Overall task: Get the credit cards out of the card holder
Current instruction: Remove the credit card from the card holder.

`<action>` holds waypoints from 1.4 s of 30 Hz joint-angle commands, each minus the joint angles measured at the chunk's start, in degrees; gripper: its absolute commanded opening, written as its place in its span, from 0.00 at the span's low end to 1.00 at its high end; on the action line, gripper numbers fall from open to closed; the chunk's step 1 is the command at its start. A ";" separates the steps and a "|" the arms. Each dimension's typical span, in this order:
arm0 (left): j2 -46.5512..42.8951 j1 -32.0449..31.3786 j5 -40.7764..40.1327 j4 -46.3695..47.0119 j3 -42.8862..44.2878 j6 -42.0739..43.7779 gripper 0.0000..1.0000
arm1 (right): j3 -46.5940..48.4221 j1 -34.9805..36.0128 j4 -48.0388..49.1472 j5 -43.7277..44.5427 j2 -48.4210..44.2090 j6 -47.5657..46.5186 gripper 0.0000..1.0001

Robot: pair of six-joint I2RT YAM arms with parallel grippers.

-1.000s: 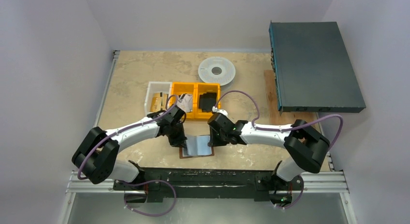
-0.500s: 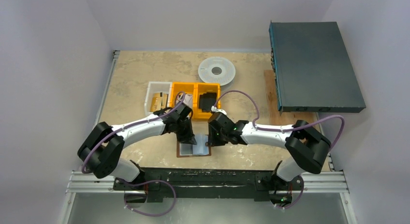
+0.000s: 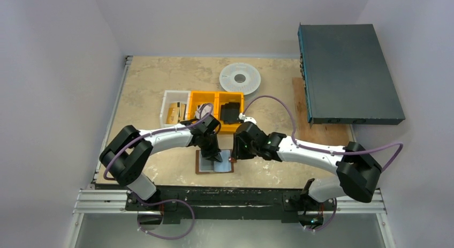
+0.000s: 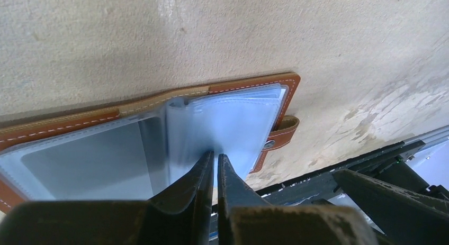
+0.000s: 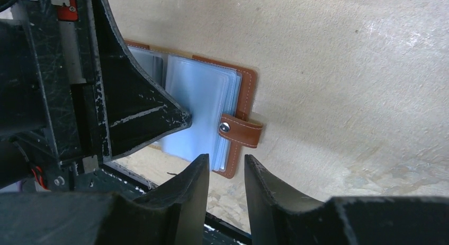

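Note:
The card holder (image 3: 206,163) lies open on the table, brown leather with pale blue plastic sleeves. My left gripper (image 3: 216,156) is shut, its tips pressed onto the right stack of sleeves (image 4: 238,123) in the left wrist view, gripper (image 4: 216,156). My right gripper (image 3: 233,158) is open by a narrow gap just above the holder's right edge, near the snap strap (image 5: 241,131); its tips (image 5: 225,159) straddle the sleeve corner. I can make out no credit card inside the sleeves. Whitish flat pieces with dark marks (image 3: 200,110) lie in the left orange bin, partly hidden by my left arm.
Two joined orange bins (image 3: 217,96) stand behind the holder; a black wallet-like item (image 3: 231,112) lies in the right one. A clear box (image 3: 165,110) is to their left, a white spool (image 3: 240,77) behind. A dark case (image 3: 348,74) stands at the right. A metal rail (image 3: 230,197) runs along the front edge.
My left gripper moved right from the holder's left edge onto the right-hand sleeves. My right gripper rose above the holder's right edge while its arm swung outward.

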 commanded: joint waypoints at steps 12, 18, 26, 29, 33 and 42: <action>-13.00 1.46 -6.60 -8.34 -1.02 2.34 0.11 | 8.40 2.22 6.03 -4.84 10.07 -1.25 0.23; -17.12 5.31 -7.84 -10.62 -4.89 3.51 0.11 | 9.69 2.55 7.29 -4.85 14.23 -1.62 0.23; -18.54 8.95 -7.69 -10.28 -9.40 5.63 0.11 | 7.55 2.35 4.78 -3.69 16.42 -1.20 0.21; -17.70 9.09 -7.66 -9.73 -10.02 5.82 0.10 | 6.02 2.37 4.58 -3.28 16.37 -0.77 0.20; -16.33 9.07 -7.07 -8.45 -10.38 5.78 0.10 | 4.52 2.36 4.84 -3.41 16.79 -0.30 0.19; -14.18 9.05 -5.23 -6.49 -10.06 6.04 0.10 | 3.94 2.33 5.57 -4.14 17.36 -0.28 0.18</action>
